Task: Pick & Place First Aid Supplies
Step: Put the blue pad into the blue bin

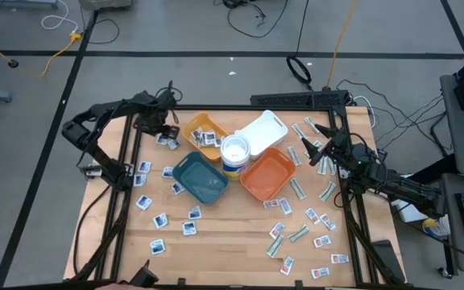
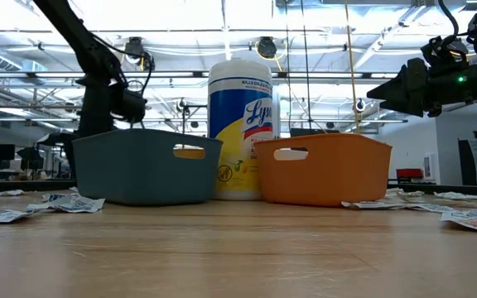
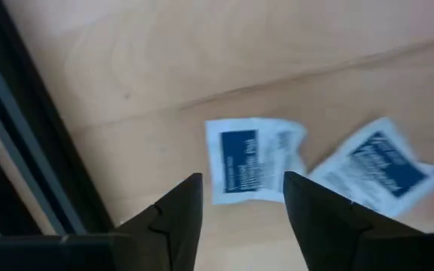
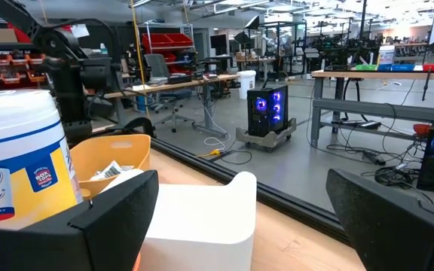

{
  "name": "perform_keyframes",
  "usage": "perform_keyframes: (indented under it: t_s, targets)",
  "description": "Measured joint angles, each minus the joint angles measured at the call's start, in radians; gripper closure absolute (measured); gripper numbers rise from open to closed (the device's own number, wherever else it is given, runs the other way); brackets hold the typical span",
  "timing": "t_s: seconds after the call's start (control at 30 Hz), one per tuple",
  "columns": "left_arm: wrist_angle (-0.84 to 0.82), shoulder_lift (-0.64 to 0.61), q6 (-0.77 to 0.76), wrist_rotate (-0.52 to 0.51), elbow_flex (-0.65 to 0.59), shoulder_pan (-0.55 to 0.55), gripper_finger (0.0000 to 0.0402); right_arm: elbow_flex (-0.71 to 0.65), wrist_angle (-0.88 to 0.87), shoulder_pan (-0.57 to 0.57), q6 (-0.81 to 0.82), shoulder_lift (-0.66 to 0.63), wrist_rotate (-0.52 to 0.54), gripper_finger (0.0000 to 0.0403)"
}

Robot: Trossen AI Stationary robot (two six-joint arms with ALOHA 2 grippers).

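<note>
Left wrist view: left gripper (image 3: pixel 239 199) fingers apart above a packet (image 3: pixel 253 158); right gripper (image 4: pixel 239 226) fingers wide apart, empty.

White packet (image 3: pixel 253 159), blue label

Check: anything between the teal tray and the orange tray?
The white wipes tub stands between the teal tray and the orange tray; the high and low views both show it.

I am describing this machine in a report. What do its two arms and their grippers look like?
Both arms are black and slender, built of jointed tube segments with thin dark cables along them. The left gripper has two black, wedge-shaped fingers tapering to blunt tips. The right gripper has the same broad, matte black fingers. No markings are visible.
</note>
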Motion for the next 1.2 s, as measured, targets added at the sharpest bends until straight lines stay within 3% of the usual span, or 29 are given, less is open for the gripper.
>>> perform_keyframes:
  t_s: [0.27,0.9,1.0,1.13,1.2]
  targets:
    - [0.048,0.003,-0.006,-0.057,-0.028,-0.016,0.0209,0.0,0.0,0.0,0.0,0.0,0.0,0.0026]
    - [0.035,0.042,0.032,-0.146,-0.074,-0.117,0.0295,0.0,0.0,0.0,0.0,0.0,0.0,0.0026]
    - [0.033,0.043,0.029,-0.111,-0.074,-0.122,0.032,0.0,0.0,0.0,0.0,0.0,0.0,0.0026]
    - [0.031,0.043,0.018,-0.067,-0.074,-0.125,0.0387,0.0,0.0,0.0,0.0,0.0,0.0,0.0026]
    - [0.029,0.044,0.018,-0.042,-0.075,-0.124,0.0392,0.0,0.0,0.0,0.0,0.0,0.0,0.0026]
